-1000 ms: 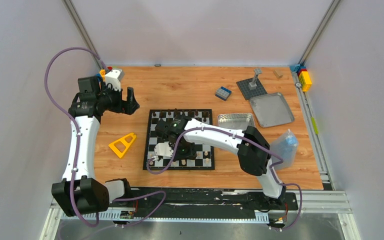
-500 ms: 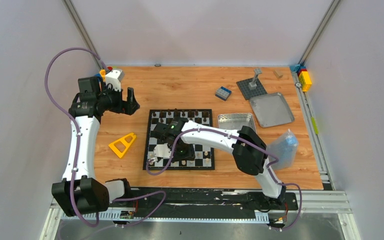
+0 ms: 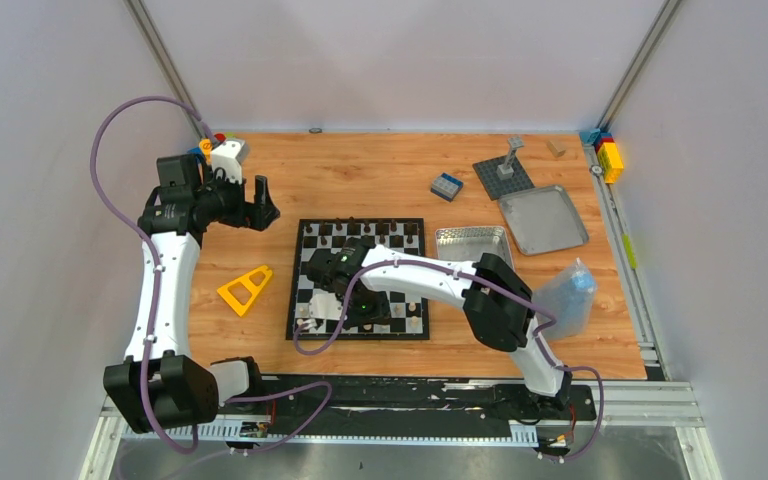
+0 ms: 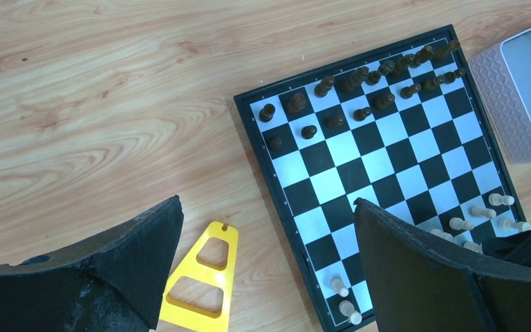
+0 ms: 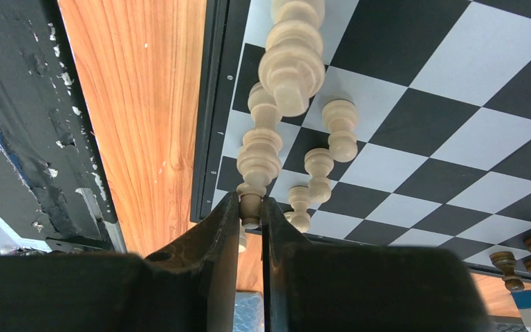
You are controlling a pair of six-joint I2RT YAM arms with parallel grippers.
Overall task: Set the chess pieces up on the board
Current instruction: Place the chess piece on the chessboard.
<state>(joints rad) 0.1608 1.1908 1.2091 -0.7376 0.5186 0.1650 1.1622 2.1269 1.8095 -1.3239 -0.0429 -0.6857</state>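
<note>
The right tool (image 5: 251, 207) is clamped on a pale chess piece (image 5: 259, 155) over the board (image 5: 415, 62), near its front edge. The left tool (image 4: 266, 202) hangs spread wide above the surface (image 4: 110, 104).

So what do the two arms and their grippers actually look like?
Both the left arm and right arm have white shells between bulky black joints, each trailed by a purple cable. The left gripper and right gripper carry matte black, wedge-shaped fingers. No markings are legible.
</note>
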